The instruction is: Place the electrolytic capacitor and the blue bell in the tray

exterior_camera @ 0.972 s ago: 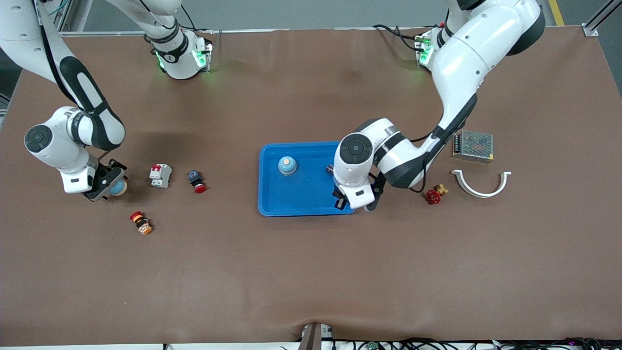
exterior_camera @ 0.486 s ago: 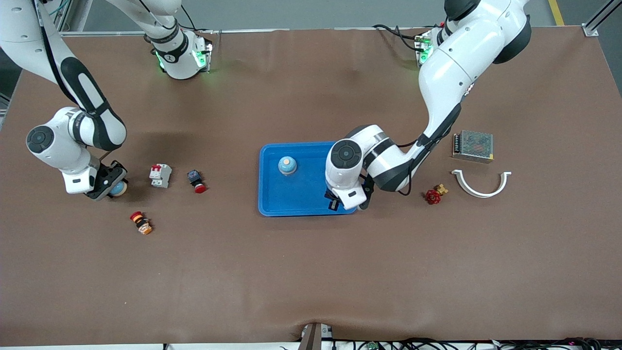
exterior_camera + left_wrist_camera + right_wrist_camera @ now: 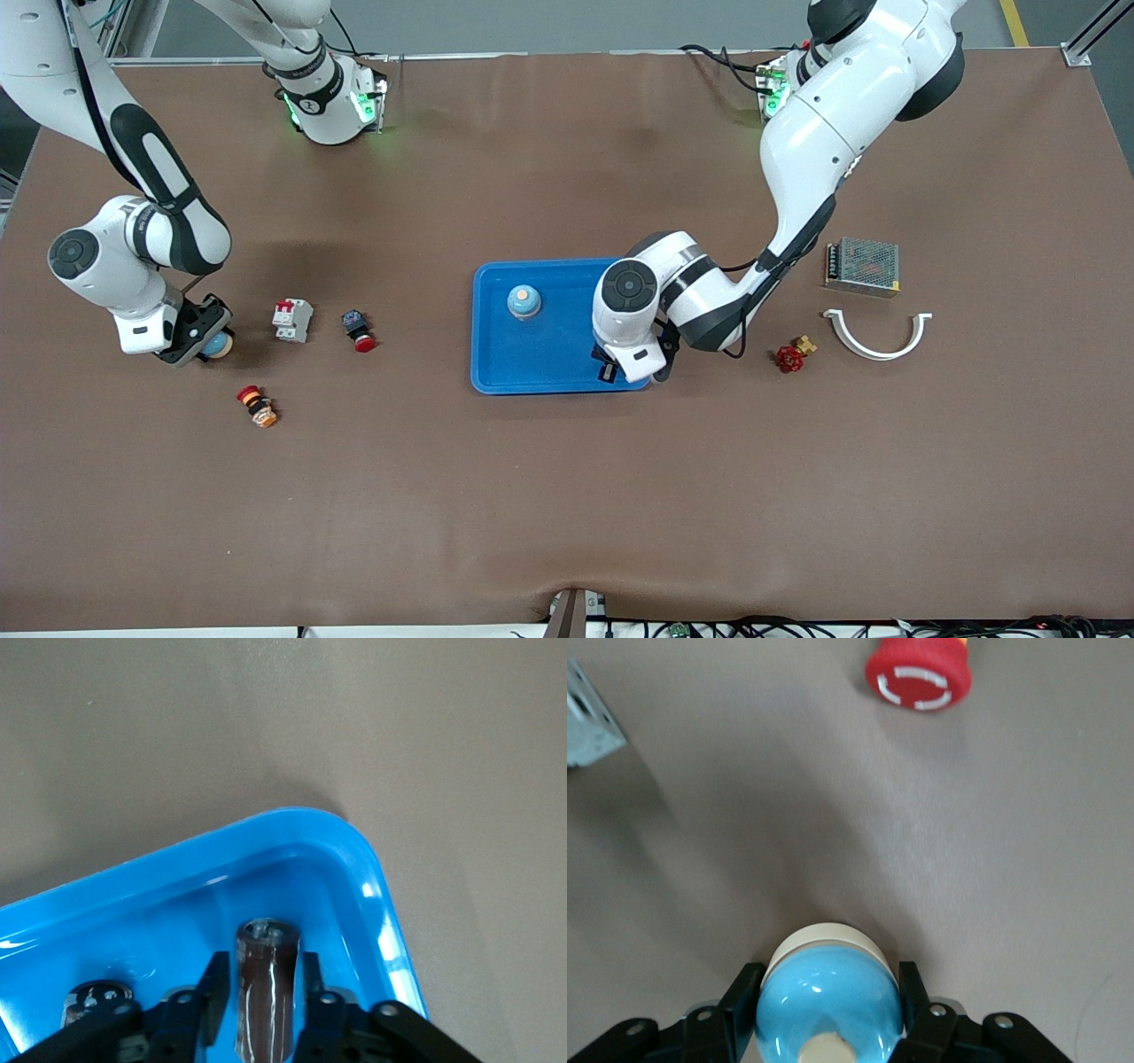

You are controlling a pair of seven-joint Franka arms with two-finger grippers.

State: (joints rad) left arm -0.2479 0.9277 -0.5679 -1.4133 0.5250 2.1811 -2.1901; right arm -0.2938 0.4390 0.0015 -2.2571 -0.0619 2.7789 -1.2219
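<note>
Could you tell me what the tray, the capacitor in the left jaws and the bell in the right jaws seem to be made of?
Tray: probably glossy moulded plastic; uniform bright blue, rounded rim, sharp highlights.
Capacitor: likely a metal can under a shiny dark brown sleeve; streaky reflections along its length.
Blue bell: smooth, glossy light-blue dome on a cream base, painted metal or plastic; small highlights do not settle which.

The front view looks down from high across the counter [image 3: 567, 496], facing both arm bases. The left wrist view sits close above a corner of the tray [image 3: 372, 877], also visible in front. The right wrist view hangs close over a blue bell [image 3: 829, 1003].
</note>
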